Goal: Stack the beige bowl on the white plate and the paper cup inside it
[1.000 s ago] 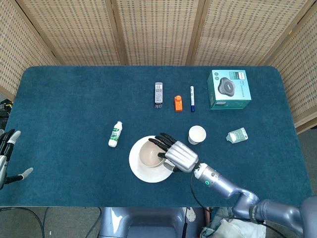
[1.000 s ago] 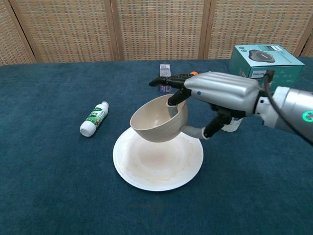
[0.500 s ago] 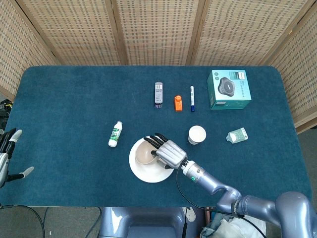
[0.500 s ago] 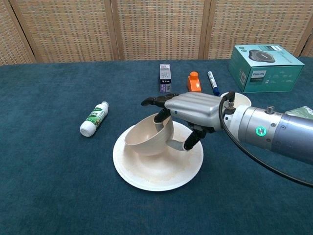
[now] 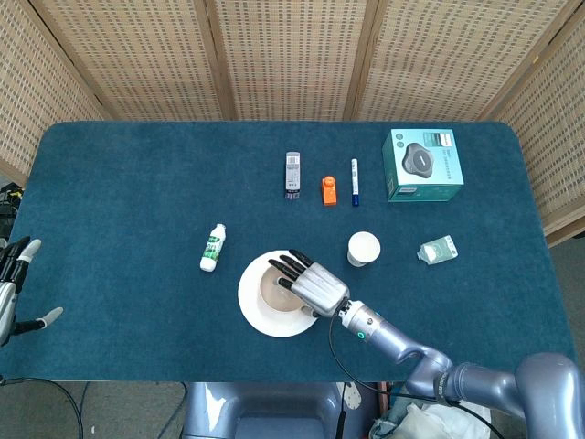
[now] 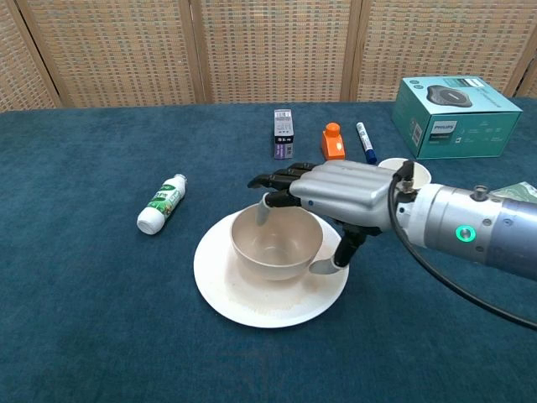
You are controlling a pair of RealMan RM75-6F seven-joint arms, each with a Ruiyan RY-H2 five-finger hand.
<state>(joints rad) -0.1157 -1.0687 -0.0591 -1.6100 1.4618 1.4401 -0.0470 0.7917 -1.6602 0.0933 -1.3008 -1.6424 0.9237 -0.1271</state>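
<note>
The right robot hand (image 6: 340, 195) has let go of the beige bowl (image 6: 275, 243), upright on the white plate (image 6: 252, 298); the paper cup (image 5: 363, 248) stands just beyond, nearer this hand than the left.

The word "PHILIPS" stands in small white letters on the front side of the teal cardboard box (image 6: 464, 115) at the far right of the table; nothing else is legible.

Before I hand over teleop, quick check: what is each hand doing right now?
Left hand: open, holding nothing, at the table's left edge.
Right hand: over the beige bowl on the white plate; it has let go of the rim.
</note>
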